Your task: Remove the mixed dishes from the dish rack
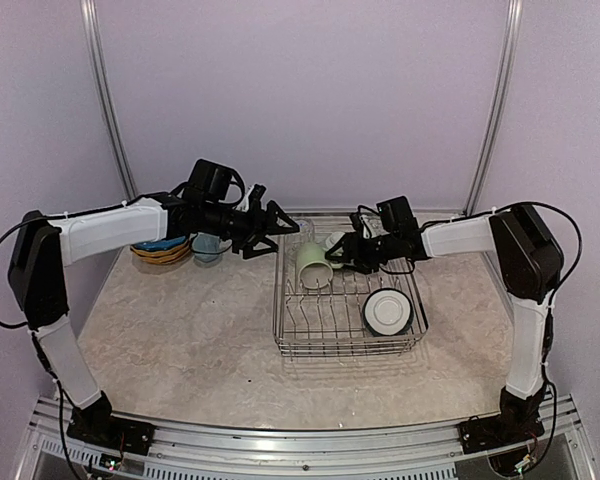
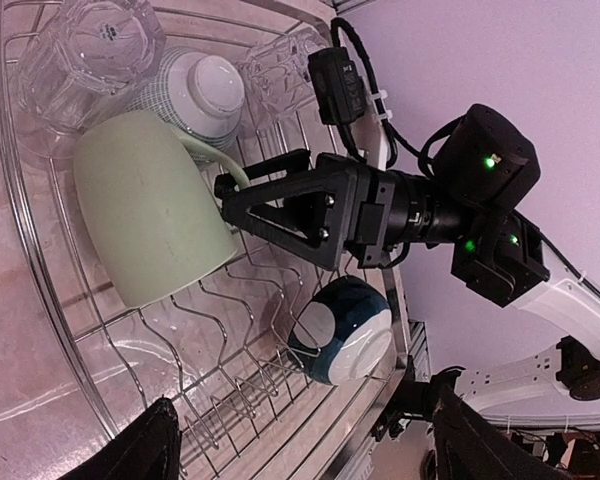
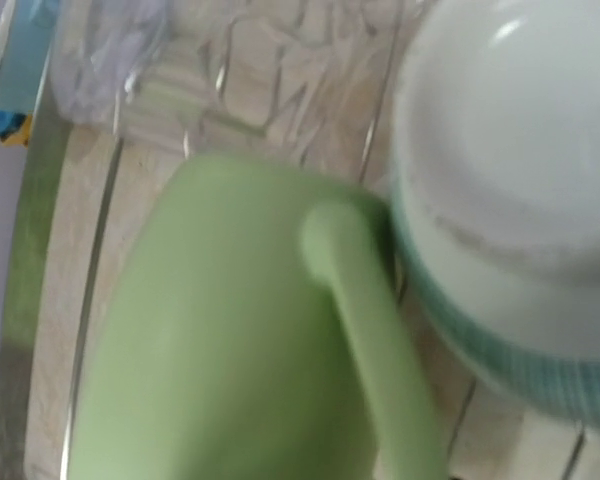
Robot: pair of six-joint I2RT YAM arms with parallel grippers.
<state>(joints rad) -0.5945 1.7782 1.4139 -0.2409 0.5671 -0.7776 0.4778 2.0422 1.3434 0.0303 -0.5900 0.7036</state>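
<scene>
The step in hand looks like picking the pale green mug, which lies on its side in the back left part of the dish rack, at the middle of the overhead view. The right gripper sits right at the mug's handle with its jaws partly spread. Whether either finger touches the handle cannot be told. The left gripper hovers at the rack's upper left corner with its jaws spread wide and nothing between them. A stack of plates and a light blue mug already stand on the table in the left of the frame. An upturned white bowl, a clear glass and a dark blue spotted bowl remain in the rack. The next move probably calls for closing squarely on the handle, then lifting clear of the wires without knocking the bowl just beside it. No brand or writing is legible. A small label on the right wrist is too fine to read.
</scene>
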